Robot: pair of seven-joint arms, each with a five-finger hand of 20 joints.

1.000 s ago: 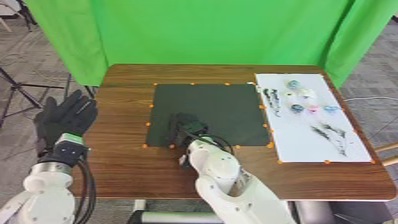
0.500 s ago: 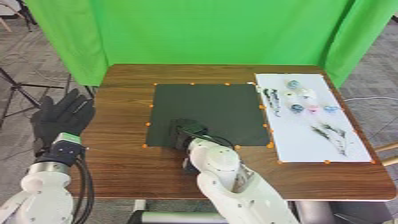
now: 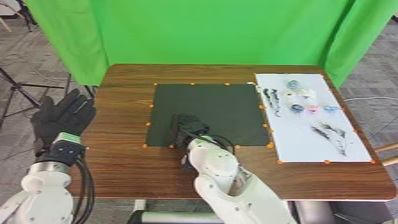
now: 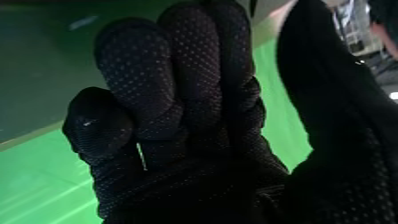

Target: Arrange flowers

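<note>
Right hand (image 3: 188, 123) at black mat's (image 3: 204, 100) 7 o'clock: relaxed fingers side by side, thumb apart. Left hand (image 3: 64, 120), mat's 9 o'clock, spread. Flowers (image 3: 298, 107) on white sheet (image 3: 291, 146), 3 o'clock.

1. left hand (image 3: 62, 120) and right hand (image 3: 188, 126): black, the right patterned with pale dots
2. table (image 3: 120, 170): brown, streaked wood grain
3. mat (image 3: 204, 102): plain, very dark
4. sheet (image 3: 295, 147): white
5. markers (image 3: 327, 161): orange
6. blue flower (image 3: 293, 84), cream flower (image 3: 307, 93), pink flower (image 3: 313, 108)
7. curtain (image 3: 209, 32): bright green
</note>
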